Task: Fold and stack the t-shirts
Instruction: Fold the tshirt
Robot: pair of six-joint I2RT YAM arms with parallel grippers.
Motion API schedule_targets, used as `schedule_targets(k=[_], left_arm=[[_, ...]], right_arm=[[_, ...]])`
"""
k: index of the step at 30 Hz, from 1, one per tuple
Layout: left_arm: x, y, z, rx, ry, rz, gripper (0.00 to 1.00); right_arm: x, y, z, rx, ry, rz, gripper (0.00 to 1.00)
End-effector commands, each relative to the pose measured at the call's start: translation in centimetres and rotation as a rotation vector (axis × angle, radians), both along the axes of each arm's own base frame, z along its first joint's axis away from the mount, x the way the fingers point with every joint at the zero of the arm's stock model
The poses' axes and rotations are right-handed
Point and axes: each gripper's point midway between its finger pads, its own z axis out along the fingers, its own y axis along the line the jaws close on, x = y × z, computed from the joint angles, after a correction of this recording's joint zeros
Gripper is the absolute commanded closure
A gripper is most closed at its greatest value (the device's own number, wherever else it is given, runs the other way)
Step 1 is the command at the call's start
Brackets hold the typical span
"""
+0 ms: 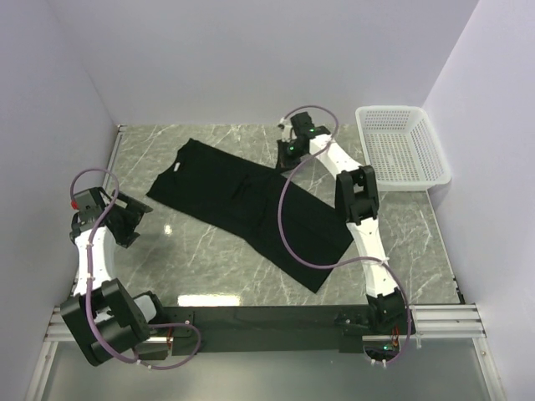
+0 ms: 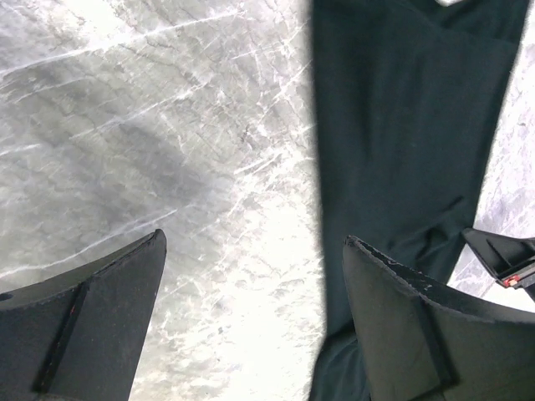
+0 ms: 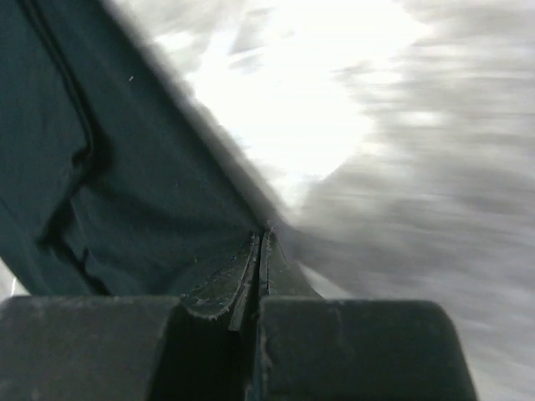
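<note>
Bare marble table (image 1: 201,251) lies open left of and in front of the black t-shirt (image 1: 242,200). 1 white basket (image 1: 399,149) fills the far right corner; the right arm (image 1: 358,199) spans the right side.

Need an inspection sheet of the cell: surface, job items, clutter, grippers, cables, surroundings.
Surface: grey marble-pattern table, glare patches.
Job's things: one black t-shirt lying diagonally mid-table, sides apparently folded in; no stack seen.
Clutter: white basket at the far right corner, nothing in it.
Grippers: left gripper open over the table beside the t-shirt; right gripper shut at the t-shirt's far edge, pinch on cloth unclear.
Cables: purple cable from the right arm loops over the t-shirt; another loops on the left arm.
Surroundings: white walls on three sides.
</note>
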Motion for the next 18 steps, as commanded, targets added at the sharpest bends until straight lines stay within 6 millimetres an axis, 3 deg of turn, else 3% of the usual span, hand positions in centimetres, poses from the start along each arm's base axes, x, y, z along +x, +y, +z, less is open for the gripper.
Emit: schedule_targets(k=[1,4,7,8,9,11,12,14,15,17,18], left_arm=[[1.0,0.0,0.0,-0.018,-0.036,-0.006,0.09],[1.9,-0.2,-0.1,-0.048,-0.053,-0.020,0.10],[3.0,-0.7,-0.4,-0.091,-0.081,-0.047,0.12],[3.4,-1.0,-0.5,-0.105,-0.085,-0.057,0.13],[3.8,-1.1,-1.1,-0.122,-0.072,-0.063,0.14],[5.2,-1.8,-0.9,-0.124,-0.081,-0.091,0.16],[5.6,-2.0,-1.8,-0.136,-0.056,-0.094,0.16],[7.4,-3.0,-1.6,-0.127,-0.065,-0.112,0.18],[7.9,-3.3,-2.7,-0.136,-0.028,-0.115,0.19],[9.7,-4.1,-2.8,-0.105,-0.006,-0.117,0.21],[10.1,-4.3,-4.2,-0.109,0.039,-0.112,0.23]], right_arm=[[3.0,-2.9,2.0,-0.004,-0.077,-0.122,1.00],[3.5,-5.1,1.4,-0.036,-0.079,-0.168,1.00],[3.4,-5.9,1.5,-0.046,-0.080,-0.152,0.98],[3.2,-5.8,1.7,-0.034,-0.079,-0.134,0.93],[2.8,-5.7,1.6,-0.033,-0.081,-0.106,0.82],[2.8,-5.6,3.2,-0.016,-0.123,-0.086,0.68],[2.8,-5.7,3.8,-0.017,-0.149,-0.071,0.57],[2.7,-5.7,6.0,-0.004,-0.206,-0.047,0.49],[2.6,-5.8,6.5,-0.006,-0.228,-0.019,0.44],[2.6,-6.1,9.0,0.015,-0.277,-0.009,0.42],[2.3,-6.2,9.3,0.003,-0.306,0.032,0.41]])
